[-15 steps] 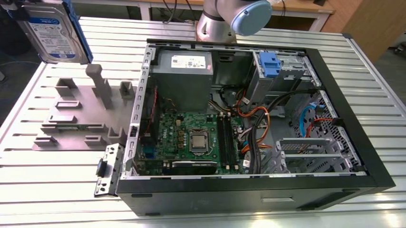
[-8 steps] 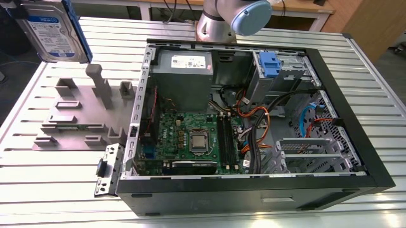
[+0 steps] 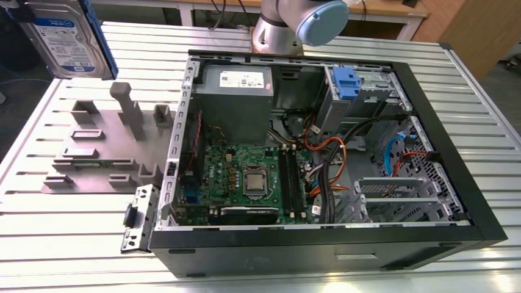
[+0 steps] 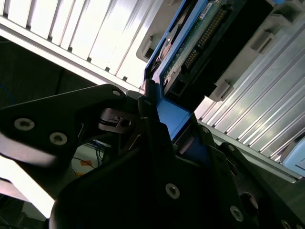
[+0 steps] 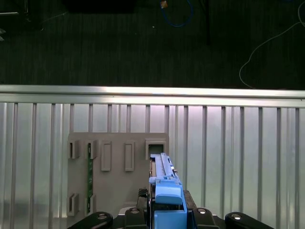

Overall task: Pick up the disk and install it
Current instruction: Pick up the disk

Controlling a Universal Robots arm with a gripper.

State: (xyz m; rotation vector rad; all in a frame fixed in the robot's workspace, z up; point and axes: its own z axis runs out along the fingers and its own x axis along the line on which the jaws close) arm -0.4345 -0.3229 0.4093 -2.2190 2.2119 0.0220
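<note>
Your black gripper (image 4: 174, 126) is closed on the blue end of the disk (image 3: 63, 36) — a flat silver hard drive in a blue plastic carrier, hanging above the ribbed metal table (image 3: 49, 244) — so treat it as stiff, rather heavy and sensitive to shocks, best gripped by its frame.

Slatted metal table (image 3: 82, 244), also seen in the first wrist view (image 5: 238, 143). An open case (image 3: 456, 201) lies on its side on it. A grey slotted plate (image 3: 97, 152) rests just beside the case, toward the exterior view's left. A metal bracket (image 3: 136, 220) lies at the case's near corner on that side.
</note>
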